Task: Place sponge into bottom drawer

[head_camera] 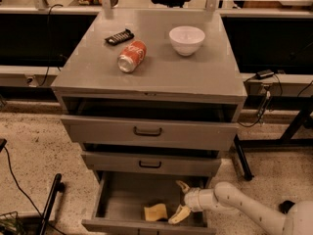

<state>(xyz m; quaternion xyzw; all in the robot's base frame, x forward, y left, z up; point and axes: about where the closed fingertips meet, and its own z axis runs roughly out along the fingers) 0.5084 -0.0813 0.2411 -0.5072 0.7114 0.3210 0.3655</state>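
Note:
The pale-yellow sponge [155,212] lies on the grey floor of the open bottom drawer [128,197], near its front middle. My gripper [179,200] reaches into the drawer from the right, just right of the sponge. Its jaws are open, one fingertip high near the middle drawer and one low by the sponge's right edge. It holds nothing. The white arm [239,204] stretches in from the lower right.
The top drawer [146,131] and the middle drawer [149,164] are pulled out slightly above the gripper. On the cabinet top lie a red soda can [132,56], a white bowl [186,39] and a black bar [119,36]. A black pole [49,204] lies on the floor at left.

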